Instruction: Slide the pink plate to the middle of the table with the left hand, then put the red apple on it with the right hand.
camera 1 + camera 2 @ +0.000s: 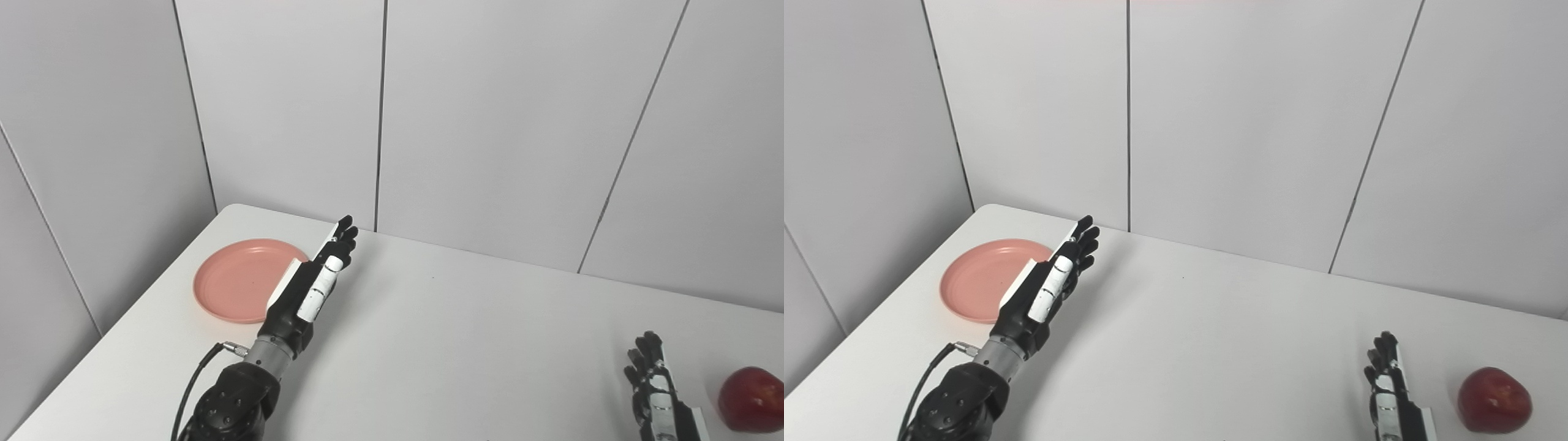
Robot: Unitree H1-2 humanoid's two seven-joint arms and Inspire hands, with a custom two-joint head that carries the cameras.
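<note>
A pink plate [239,279] lies flat near the table's far left corner. My left hand [313,278] is stretched out edge-on along the plate's right rim, fingers straight and together, holding nothing; whether it touches the rim I cannot tell. A red apple [753,399] rests at the right front of the table. My right hand [654,386] is just left of the apple, fingers extended upward, apart from it and empty. Its lower part is cut off by the picture's bottom edge.
The white table [465,343] stretches between the two hands. Grey wall panels [490,122] close in behind the table and along its left side. A black cable [193,383] runs from my left wrist.
</note>
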